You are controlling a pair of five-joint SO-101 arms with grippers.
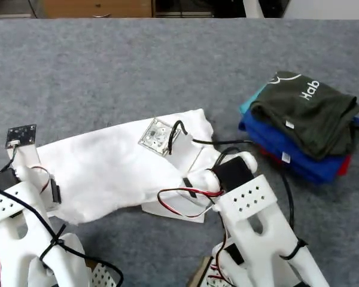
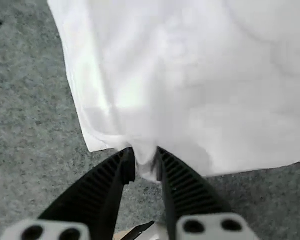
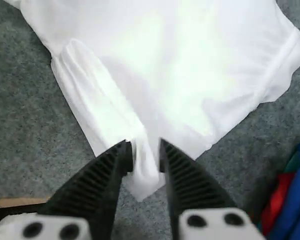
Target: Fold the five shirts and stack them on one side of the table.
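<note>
Across the middle of the grey tabletop (image 1: 107,78) lies a rumpled white shirt (image 1: 113,170). The left end effector (image 2: 145,161) is partly open at one edge of it, and the right end effector (image 3: 145,152) is partly open at another edge. Well apart, toward the right side, sits a stack of folded shirts (image 1: 305,128), a dark green one on top.
</note>
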